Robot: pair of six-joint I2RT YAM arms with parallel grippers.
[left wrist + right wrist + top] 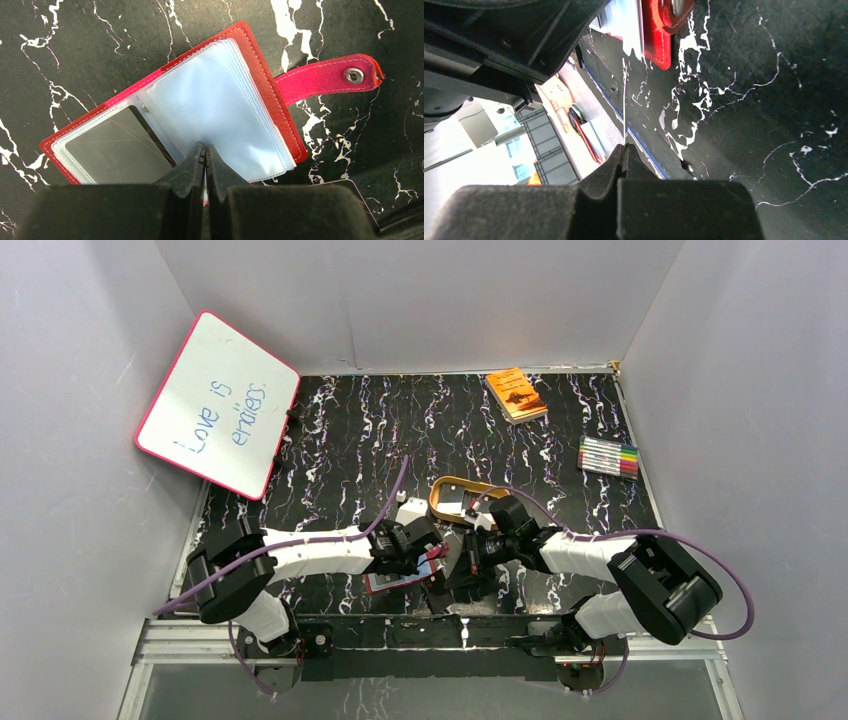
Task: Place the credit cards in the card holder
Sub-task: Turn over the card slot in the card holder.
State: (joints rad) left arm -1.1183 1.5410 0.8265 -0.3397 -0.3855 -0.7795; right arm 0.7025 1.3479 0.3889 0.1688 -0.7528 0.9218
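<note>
Red leathery card holder [172, 115], glossy clear sleeves [220, 100]

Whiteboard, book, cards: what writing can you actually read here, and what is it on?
"Love is endless" (last word unsure): handwritten in blue on the whiteboard.
Orange book cover: print too small to read.
Marker pack: labels too small.
Dark card inside the card holder: faint print, blurred.

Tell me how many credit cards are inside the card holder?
1: a dark card in the clear sleeve farthest from the snap tab of the card holder. The other sleeves look empty, but stacked ones may hide more.
</note>
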